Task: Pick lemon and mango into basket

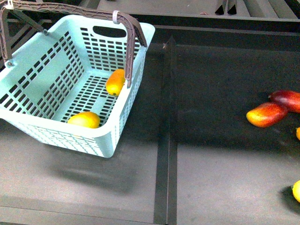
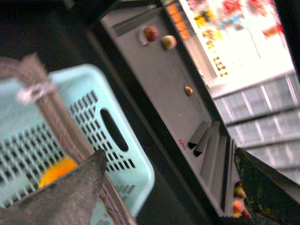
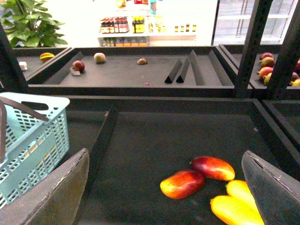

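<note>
Dark shelving carries your aqua slotted plastic basket (image 1: 56, 126), its brown handle (image 1: 133, 28) up, not in your left hand (image 2: 154, 187). Your right hand (image 3: 164, 192) hangs wide and empty above the red-yellow mangoes (image 3: 183, 183), ready to pick.

The front view cuts the basket (image 1: 70, 93) at its left edge and crops 2 yellow fruits (image 1: 296, 190) at the right edge. The left wrist view is blurred; its distant fruits (image 2: 159, 37) are too small to identify.

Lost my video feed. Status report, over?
Right end effector open, empty, above the red-yellow fruits. Left end effector's state unclear, beside basket handle. Basket holds two yellow-orange fruits. Nothing blocking.
</note>
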Robot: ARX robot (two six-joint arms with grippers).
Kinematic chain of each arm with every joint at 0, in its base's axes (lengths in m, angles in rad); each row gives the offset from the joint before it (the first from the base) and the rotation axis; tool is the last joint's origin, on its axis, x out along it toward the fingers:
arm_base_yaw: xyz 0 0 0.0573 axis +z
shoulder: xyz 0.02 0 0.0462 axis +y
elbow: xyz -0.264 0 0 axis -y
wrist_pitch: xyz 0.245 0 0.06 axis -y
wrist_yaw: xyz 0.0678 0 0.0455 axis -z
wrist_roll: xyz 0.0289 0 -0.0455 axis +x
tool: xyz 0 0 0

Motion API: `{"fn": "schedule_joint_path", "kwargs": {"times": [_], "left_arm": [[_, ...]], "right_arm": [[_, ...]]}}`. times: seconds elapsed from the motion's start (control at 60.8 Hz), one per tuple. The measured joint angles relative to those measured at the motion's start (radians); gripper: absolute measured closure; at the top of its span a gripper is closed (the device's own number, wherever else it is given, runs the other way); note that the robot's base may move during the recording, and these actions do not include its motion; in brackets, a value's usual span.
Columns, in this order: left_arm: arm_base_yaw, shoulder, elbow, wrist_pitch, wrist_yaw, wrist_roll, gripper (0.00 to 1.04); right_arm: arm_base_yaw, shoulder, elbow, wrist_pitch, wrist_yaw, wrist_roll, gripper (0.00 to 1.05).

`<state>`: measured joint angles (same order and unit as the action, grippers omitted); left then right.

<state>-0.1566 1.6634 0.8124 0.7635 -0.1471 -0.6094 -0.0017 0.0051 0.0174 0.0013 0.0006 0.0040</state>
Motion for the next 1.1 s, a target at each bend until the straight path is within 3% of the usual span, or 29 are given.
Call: {"fn": "schedule_joint_path", "kwargs": {"times": [0.115, 0.296, 0.494, 0.592, 0.839, 1.102], "left_arm": [[0.033, -0.142, -0.205, 0.171, 0.026, 0.435, 0.66], [0.066, -0.278, -0.413, 0.209, 0.063, 0.573, 1.02], [0.097, -0.433, -0.56, 0.209, 0.093, 0.591, 1.02], [0.151, -0.527, -0.627, 0.18, 0.141, 0.595, 1.02], [0.153, -0.661, -0.741, 0.162, 0.147, 0.595, 1.02], [0.153, -0.901, -0.789, -0.035, 0.147, 0.598, 1.02]], "right_arm": [[0.0, 0.0, 0.0, 0.0, 0.0, 0.0, 0.09], [0.0, 0.0, 0.0, 0.0, 0.0, 0.0, 0.09], [0.0, 0.0, 0.0, 0.0, 0.0, 0.0, 0.09], [0.0, 0.0, 0.0, 0.0, 0.0, 0.0, 0.09], [0.0, 0.0, 0.0, 0.0, 0.0, 0.0, 0.09], [0.0, 0.0, 0.0, 0.0, 0.0, 0.0, 0.09]]}}
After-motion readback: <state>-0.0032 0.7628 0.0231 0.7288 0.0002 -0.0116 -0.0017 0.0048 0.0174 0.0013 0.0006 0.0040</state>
